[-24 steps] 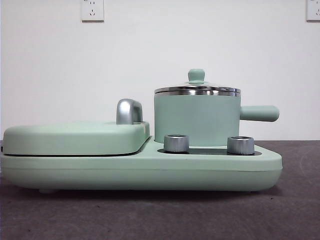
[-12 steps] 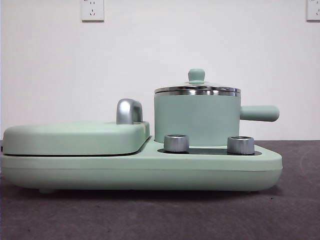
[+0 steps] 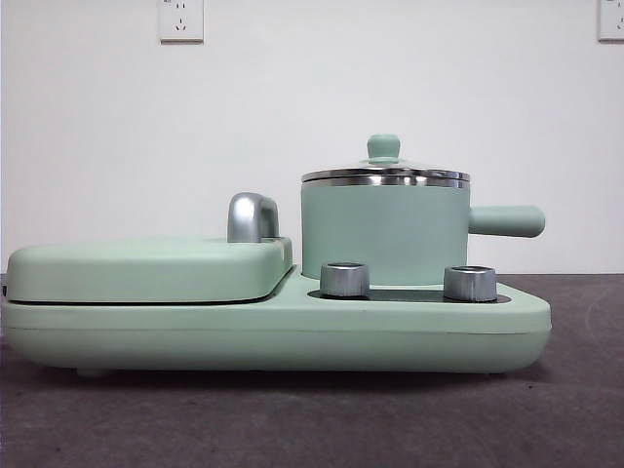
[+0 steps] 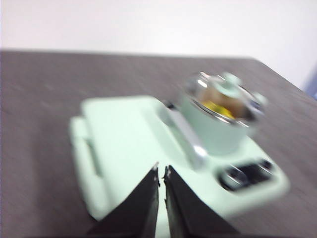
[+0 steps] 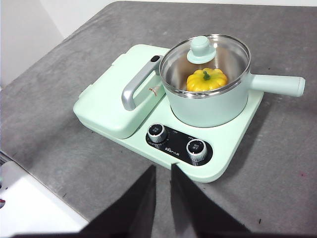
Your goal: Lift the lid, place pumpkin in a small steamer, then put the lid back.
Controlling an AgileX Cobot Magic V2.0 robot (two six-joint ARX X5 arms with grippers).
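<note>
From the front, the steamer (image 3: 382, 232) wall hides the pumpkin (image 5: 206, 79), which shows only through the lid (image 5: 204, 62) in the wrist views. The left wrist view is blurred throughout: the pumpkin there is a yellow smear and the knobs (image 4: 245, 173) lose their detail. Print between the knobs in the right wrist view is too small to read. Both end effectors are cut off by their pictures' lower edges.

No text can be read. Small white print sits on the black control panel (image 5: 179, 145) between the two chrome knobs (image 5: 157, 133), and a small label (image 5: 155, 91) marks the griddle cover, both illegible.
</note>
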